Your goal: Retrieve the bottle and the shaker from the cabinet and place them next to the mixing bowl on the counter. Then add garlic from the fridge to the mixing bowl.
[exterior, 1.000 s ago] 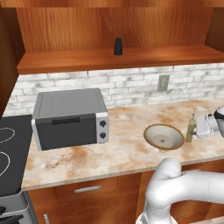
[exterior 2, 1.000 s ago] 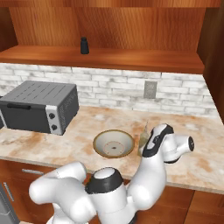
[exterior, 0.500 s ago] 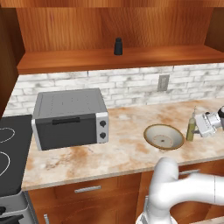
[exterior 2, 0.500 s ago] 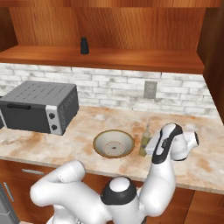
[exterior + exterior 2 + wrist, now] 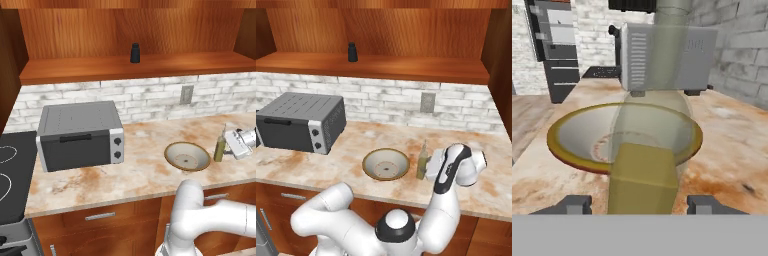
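Since a second ago the bottle (image 5: 219, 148) has stayed beside the bowl and still stands upright on the counter (image 5: 140, 170), where it was before; the hand is still at it.

At the far left sits the toaster oven (image 5: 80, 134), well apart from the work and untouched. Above it, on the plank shelf of the cabinet (image 5: 130, 67), the shaker (image 5: 134, 52) waits upright (it is the next thing to fetch, by my reading of the task). To the right, near the counter's front edge, lies the mixing bowl (image 5: 386, 163), apparently empty. Just beside its right rim stands the bottle, close enough to count as placed next to it, which is surely why it was set there and not farther along.

Rightmost is the gripper (image 5: 640, 204), level with the bottle's lower half. In the hand view its two fingertips (image 5: 576, 205) stand spread, one on either side of the bottle's body with a gap showing, so the jaws are apart and the bottle rests on its own base. I judge the first placement done; the arm should back straight away so as not to tip the slim bottle toward the bowl.
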